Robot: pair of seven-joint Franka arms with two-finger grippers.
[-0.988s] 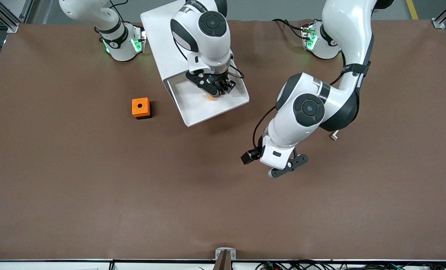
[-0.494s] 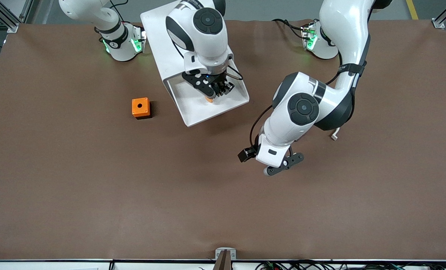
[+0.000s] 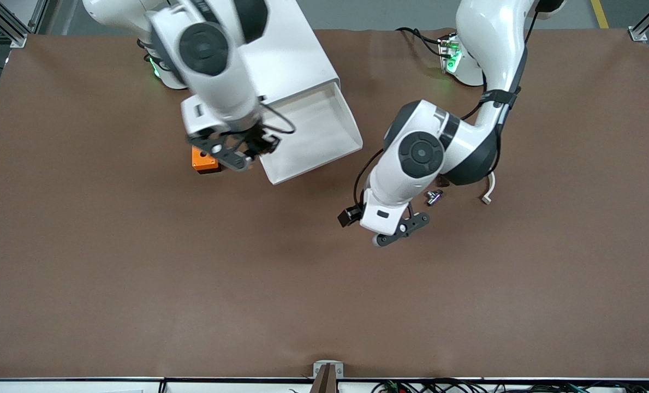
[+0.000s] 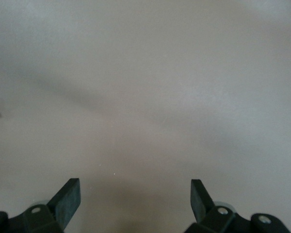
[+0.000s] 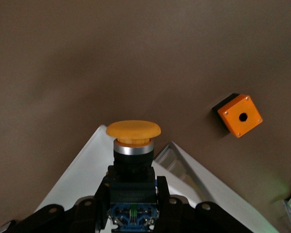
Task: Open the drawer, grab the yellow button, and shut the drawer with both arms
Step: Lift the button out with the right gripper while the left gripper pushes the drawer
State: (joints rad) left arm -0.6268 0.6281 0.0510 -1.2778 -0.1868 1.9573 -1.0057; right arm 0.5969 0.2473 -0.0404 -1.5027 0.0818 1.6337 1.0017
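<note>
The white cabinet [image 3: 286,49] stands near the right arm's base with its uppermost drawer [image 3: 309,134] pulled out and showing nothing inside. My right gripper [image 3: 236,154] is up in the air over the drawer's corner and the orange cube with a hole [image 3: 203,162]. In the right wrist view it [image 5: 133,191] is shut on the button [image 5: 133,130], which has an orange cap, black middle and blue rear. My left gripper [image 3: 396,232] hangs open over bare table, nearer the front camera than the drawer; its fingers [image 4: 68,199] stand wide apart and hold nothing.
The orange cube [image 5: 237,115] sits on the brown table beside the drawer, toward the right arm's end. A small metal part [image 3: 432,196] and a small white piece [image 3: 487,196] lie on the table under the left arm.
My right gripper has lifted the button out of the drawer and swung toward the orange cube. The left arm has drifted slightly toward the drawer, uncovering the small metal part.
</note>
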